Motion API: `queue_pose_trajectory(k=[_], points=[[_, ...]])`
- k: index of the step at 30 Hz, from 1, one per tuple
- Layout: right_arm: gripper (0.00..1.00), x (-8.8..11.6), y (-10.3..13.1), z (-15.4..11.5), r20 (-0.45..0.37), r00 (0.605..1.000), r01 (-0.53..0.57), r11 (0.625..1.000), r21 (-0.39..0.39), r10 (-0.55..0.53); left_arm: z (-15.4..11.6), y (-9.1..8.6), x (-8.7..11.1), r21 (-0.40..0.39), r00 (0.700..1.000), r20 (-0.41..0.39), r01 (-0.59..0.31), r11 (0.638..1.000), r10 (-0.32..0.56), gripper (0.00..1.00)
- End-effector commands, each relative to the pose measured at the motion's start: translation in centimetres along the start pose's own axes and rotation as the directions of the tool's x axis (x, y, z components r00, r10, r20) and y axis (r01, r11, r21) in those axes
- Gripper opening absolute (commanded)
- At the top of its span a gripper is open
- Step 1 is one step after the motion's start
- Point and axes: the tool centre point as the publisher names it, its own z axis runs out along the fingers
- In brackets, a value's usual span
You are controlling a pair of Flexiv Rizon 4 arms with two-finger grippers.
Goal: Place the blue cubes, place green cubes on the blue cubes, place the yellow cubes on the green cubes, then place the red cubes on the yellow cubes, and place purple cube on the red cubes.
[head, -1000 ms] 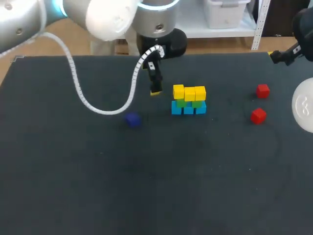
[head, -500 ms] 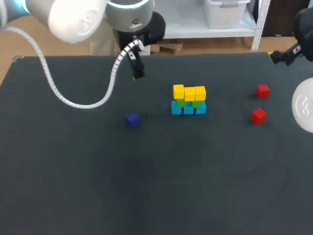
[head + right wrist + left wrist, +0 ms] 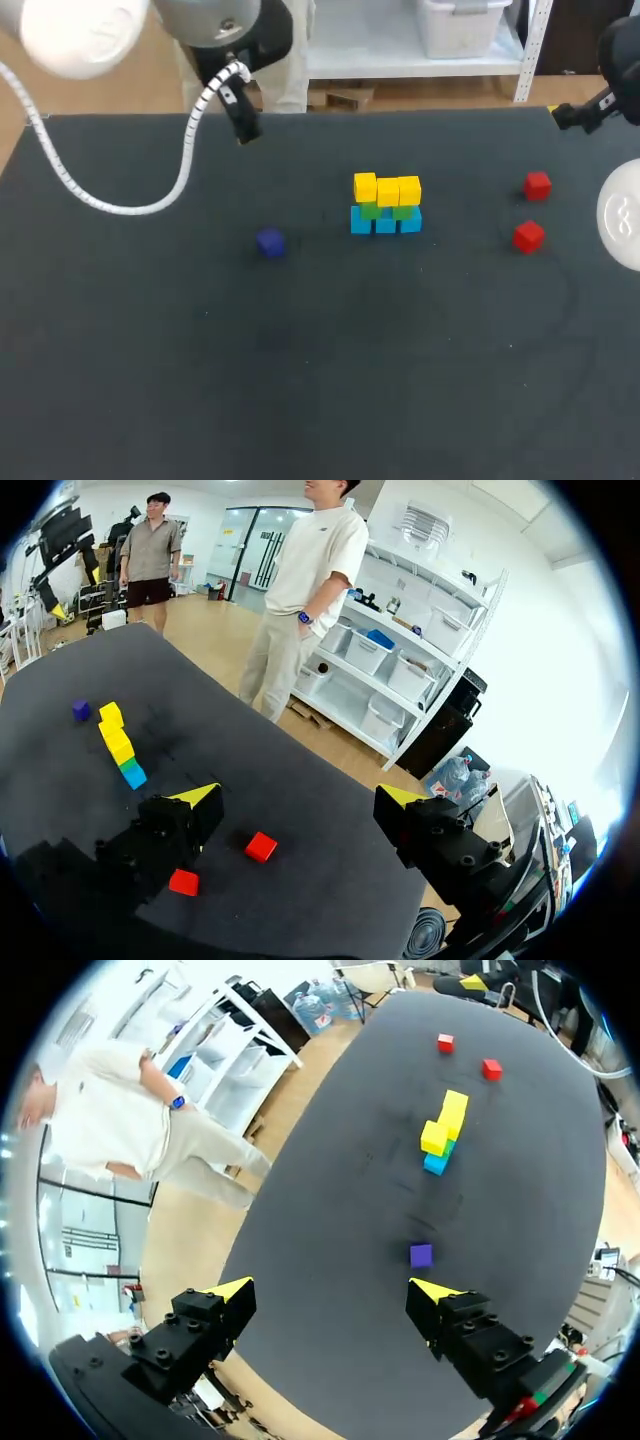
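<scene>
The lower three layers are built. The blue cubes (image 3: 385, 222) sit in a row on the tabletop (image 3: 300, 380), the green cubes (image 3: 372, 211) rest on them, and the yellow cubes (image 3: 388, 189) cap the stack. I judge the red and purple layers are what is left.

Both red cubes (image 3: 538, 185) lie loose on the tabletop, well apart from the stack on its right side. The purple cube (image 3: 270, 243) lies alone on the stack's left.

My left gripper (image 3: 332, 1290) stands with its fingers spread wide and nothing between them. It is held above the far left part of the tabletop, well apart from everything. From its wrist view the purple cube is ahead of it and the stack farther on.

My right gripper (image 3: 298, 794) is likewise spread and empty at the far right edge. Its wrist view shows the two red cubes near, just ahead of its fingers, neither touched. By my reckoning the reds are this arm's next job.
</scene>
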Motion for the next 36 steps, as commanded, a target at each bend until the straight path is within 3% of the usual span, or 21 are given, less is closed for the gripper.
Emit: queue_pose_trajectory(k=[1, 6, 21, 24, 27, 30, 36], points=[[1.00, 0.0, 0.0, 0.0, -0.001, 1.000, 0.001, 1.000, 0.002, -0.001, -0.2, -0.1, 2.0, 0.004, 1.000, 0.006, 0.019, 1.000, -0.020, 1.00], [1.00, 0.0, 0.0, 0.0, -0.001, 1.000, 0.001, 1.000, 0.002, -0.001, -0.1, -0.3, 1.7, 0.009, 0.999, -0.032, 0.006, 1.000, -0.005, 1.00], [1.00, 0.0, 0.0, 0.0, -0.001, 1.000, 0.001, 1.000, 0.002, -0.001, -0.1, -0.3, 1.7, 0.009, 0.999, -0.032, 0.006, 1.000, -0.005, 1.00], [1.00, 0.0, 0.0, 0.0, -0.001, 1.000, 0.001, 1.000, 0.002, -0.001, 0.2, 0.6, 0.6, 0.051, 0.982, 0.078, 0.169, 0.984, -0.173, 1.00], [1.00, 0.0, 0.0, 0.0, -0.001, 1.000, 0.001, 1.000, 0.002, -0.001, 0.8, 0.7, 0.5, 0.090, 0.954, 0.125, 0.261, 0.961, -0.271, 1.00], [1.00, 0.0, 0.0, 0.0, -0.001, 1.000, 0.001, 1.000, 0.002, -0.001, 1.5, 0.7, 0.8, 0.123, 0.925, 0.150, 0.333, 0.935, -0.349, 1.00], [1.00, 0.0, 0.0, 0.0, -0.001, 1.000, 0.001, 1.000, 0.002, -0.001, 2.2, 2.2, 1.8, 0.092, 0.850, 0.239, 0.461, 0.882, -0.469, 1.00]])
